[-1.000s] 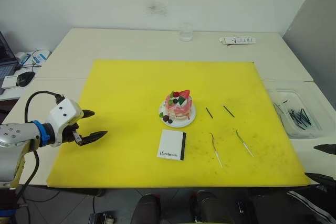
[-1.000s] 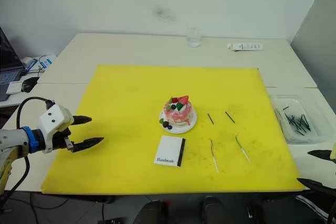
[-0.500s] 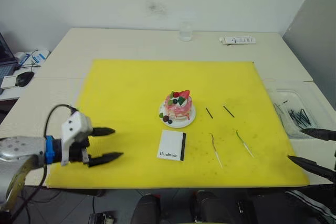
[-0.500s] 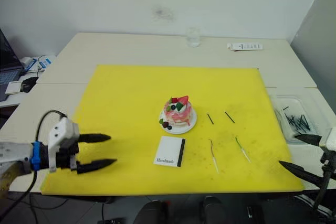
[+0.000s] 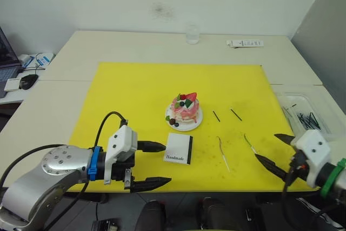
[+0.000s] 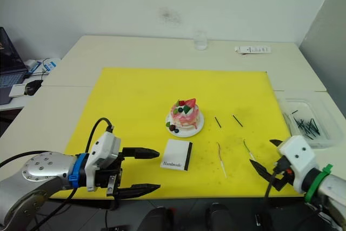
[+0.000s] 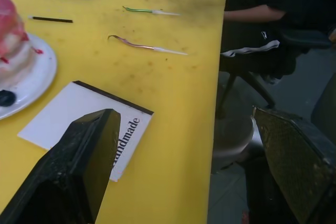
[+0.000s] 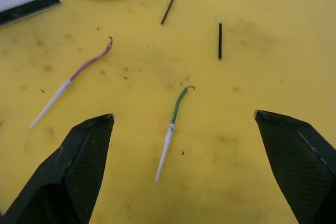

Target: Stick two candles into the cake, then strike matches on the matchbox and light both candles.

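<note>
While empty, both hands gape: left hand [image 5: 154, 163], seemingly clear of matchbox [image 5: 178, 148], right hand [image 5: 274, 150]

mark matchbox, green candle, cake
matchbox [image 5: 178, 149], left eye view, middle of its white face.
green candle [image 8: 175, 116], right wrist view, mid-length.
cake [image 6: 185, 114], right eye view, pink side.

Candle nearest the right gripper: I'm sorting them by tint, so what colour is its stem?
Green stem with a white base, clearest in the right wrist view.
</note>
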You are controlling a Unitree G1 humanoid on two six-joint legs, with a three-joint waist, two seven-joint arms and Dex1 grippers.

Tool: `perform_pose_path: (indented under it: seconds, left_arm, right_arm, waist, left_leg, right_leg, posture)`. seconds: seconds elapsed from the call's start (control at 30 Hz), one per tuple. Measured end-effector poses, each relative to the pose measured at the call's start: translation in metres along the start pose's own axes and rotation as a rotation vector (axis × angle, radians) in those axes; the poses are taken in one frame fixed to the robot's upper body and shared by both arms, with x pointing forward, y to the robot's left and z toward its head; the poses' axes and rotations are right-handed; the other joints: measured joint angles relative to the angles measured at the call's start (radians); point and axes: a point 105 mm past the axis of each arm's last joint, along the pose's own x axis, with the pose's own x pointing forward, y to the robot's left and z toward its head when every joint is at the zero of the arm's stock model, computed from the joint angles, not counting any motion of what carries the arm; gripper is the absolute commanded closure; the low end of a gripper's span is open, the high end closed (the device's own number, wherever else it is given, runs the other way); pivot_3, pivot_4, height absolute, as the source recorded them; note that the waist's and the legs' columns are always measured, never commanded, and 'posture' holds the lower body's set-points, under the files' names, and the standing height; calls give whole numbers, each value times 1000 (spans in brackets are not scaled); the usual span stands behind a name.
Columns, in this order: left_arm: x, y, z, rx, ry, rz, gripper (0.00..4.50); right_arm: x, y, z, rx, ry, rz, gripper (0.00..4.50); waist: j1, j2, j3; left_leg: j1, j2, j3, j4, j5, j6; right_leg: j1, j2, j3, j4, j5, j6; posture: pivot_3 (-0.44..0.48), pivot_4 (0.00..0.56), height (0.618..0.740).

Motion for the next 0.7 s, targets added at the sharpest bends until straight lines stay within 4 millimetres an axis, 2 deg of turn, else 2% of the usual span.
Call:
perform_pose_path:
  seconds: [0.3,0.33,0.4,0.7]
  left_arm:
    - [8,-2,-2,9,-27,-6,21]
    - [9,-3,-3,7,-27,-5,4]
    - [9,-4,-5,9,-26,-7,0]
    - [9,-2,-5,10,-25,0,0]
  right_arm:
    - [10,3,-29,63,73,-71,0]
    - [11,3,-32,71,79,-77,180]
    - [14,5,-37,90,83,-79,628]
    - [19,19,-41,165,81,-36,3816]
  waist:
    - [0,0,0]
    - [0,0,0]
    - [0,0,0]
    - [0,0,0]
  left_leg:
    - [0,0,-1,0,0,0]
    - [0,1,-1,0,0,0]
    - [0,1,-1,-1,0,0]
    - [0,0,-1,0,0,0]
  right_leg:
    - [0,0,-1,0,-3,-5]
    - [0,0,-1,0,-3,-5]
    - [0,0,-1,0,-3,-5]
    - [1,-1,0,0,-3,-5]
  posture:
    - [0,150,740]
    - [0,150,740]
    - [0,150,740]
    - [0,150,740]
